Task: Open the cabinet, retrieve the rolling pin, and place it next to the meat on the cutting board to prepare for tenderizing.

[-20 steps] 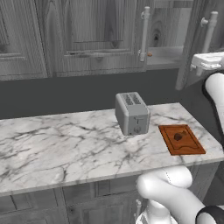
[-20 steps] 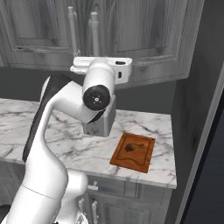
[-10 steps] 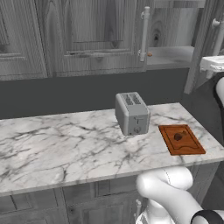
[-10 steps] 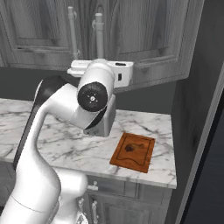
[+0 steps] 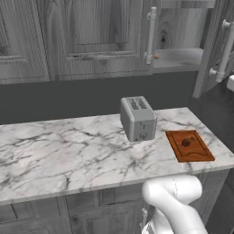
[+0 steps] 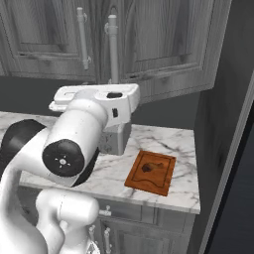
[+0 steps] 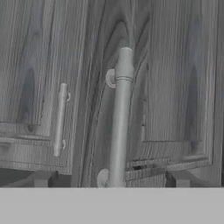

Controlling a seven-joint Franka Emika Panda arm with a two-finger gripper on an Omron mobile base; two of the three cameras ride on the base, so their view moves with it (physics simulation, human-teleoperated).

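Cabinet (image 5: 183, 50) right door swung ajar, shelf edge exposed; gripper (image 7: 111, 179) fingers apart, clear of bar handle (image 7: 119, 131), touching nothing.

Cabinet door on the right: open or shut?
Open. In the left base view the cabinet door is swung out, exposing the shelf inside.

No text, label, brand, number or sign can be read anywhere. The cabinet (image 5: 105, 36) doors, the toaster (image 5: 137, 118) and the board (image 5: 189, 145) all look plain, though the toaster's front is perhaps too small and blurred to rule out fine markings.
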